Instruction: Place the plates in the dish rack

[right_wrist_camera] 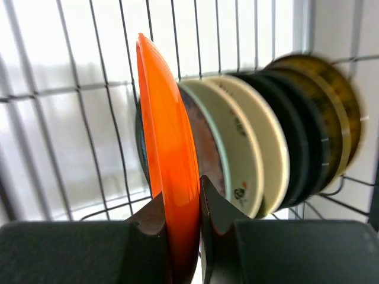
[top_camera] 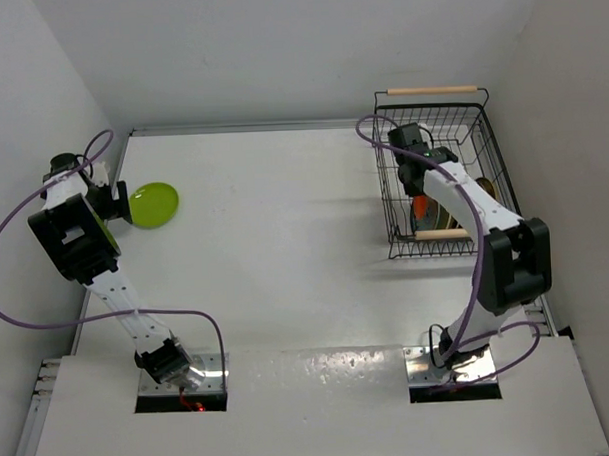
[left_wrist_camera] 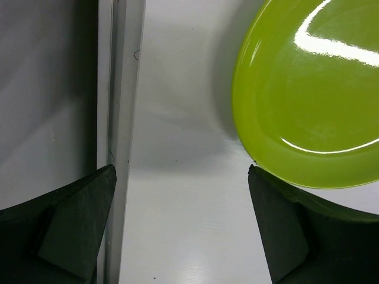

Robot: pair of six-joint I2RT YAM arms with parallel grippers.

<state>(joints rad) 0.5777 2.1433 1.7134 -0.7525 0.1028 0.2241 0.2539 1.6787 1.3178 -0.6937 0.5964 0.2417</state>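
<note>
Orange-red plate (right_wrist_camera: 169,136) stands in the dish rack (top_camera: 431,114) among other plates (right_wrist_camera: 266,154), pinched in my right gripper (right_wrist_camera: 182,198). Far left of the rack, my left gripper (left_wrist_camera: 180,177) gapes beside the lime green plate (left_wrist_camera: 308,94).

The left arm (top_camera: 114,285) was extended away from its base with the wrist turned inward. The left gripper (left_wrist_camera: 182,171) stood with its jaws spread wide apart. The right arm (top_camera: 479,212) was bent sharply at the elbow and reached forward with the wrist pitched downward; the right gripper (right_wrist_camera: 180,198) was closed, with the upper rim of the orange plate (right_wrist_camera: 166,118) clamped edge-on and upright between its jaws.
</note>
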